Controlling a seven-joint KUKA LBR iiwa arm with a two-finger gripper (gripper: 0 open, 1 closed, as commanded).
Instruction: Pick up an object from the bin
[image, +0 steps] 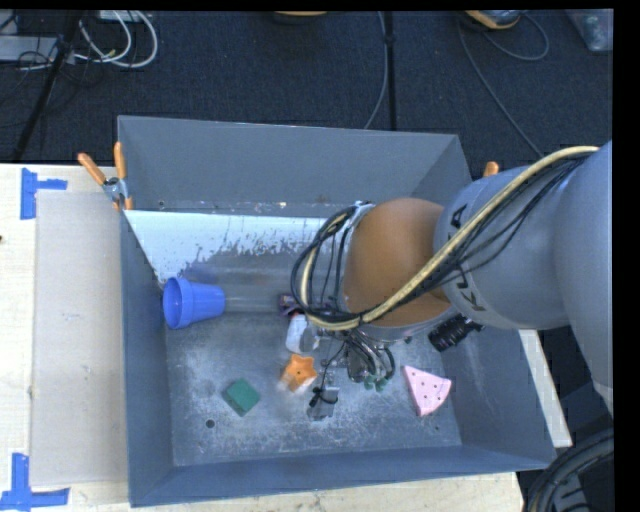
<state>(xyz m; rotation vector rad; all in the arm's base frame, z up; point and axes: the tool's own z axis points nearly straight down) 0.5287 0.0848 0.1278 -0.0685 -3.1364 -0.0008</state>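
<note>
grey bin (142, 380), centre of the frame, seen from above, with the arm (545, 260) entering from the right and its orange cover (385, 255) hanging over the middle of the floor. loose things, largest first: a blue cup (192, 302) on its side at the left, against the foot of the back wall; a pink wedge (427, 390) with dark spots at the lower right, flat on the floor; a green block (240, 396) at the lower left of centre, well apart from the rest; an orange piece (297, 373) at centre, small and irregular; a white piece (297, 331) just above it, partly under the cables. the gripper (322, 392) sits low, close to the floor, just right of the orange piece and between it and the wedge; contact with either cannot be made out. whether the claw is open or shut cannot be told, and nothing is seen in its hold. judged step: the approach, with the grasp not yet made; every thing lies on the floor. the orange piece, nearest the claw, is the likely target. the next move would call for a small shift toward the left of the frame to centre over that piece, a firm closure, then a straight lift clear of the white piece.
</note>
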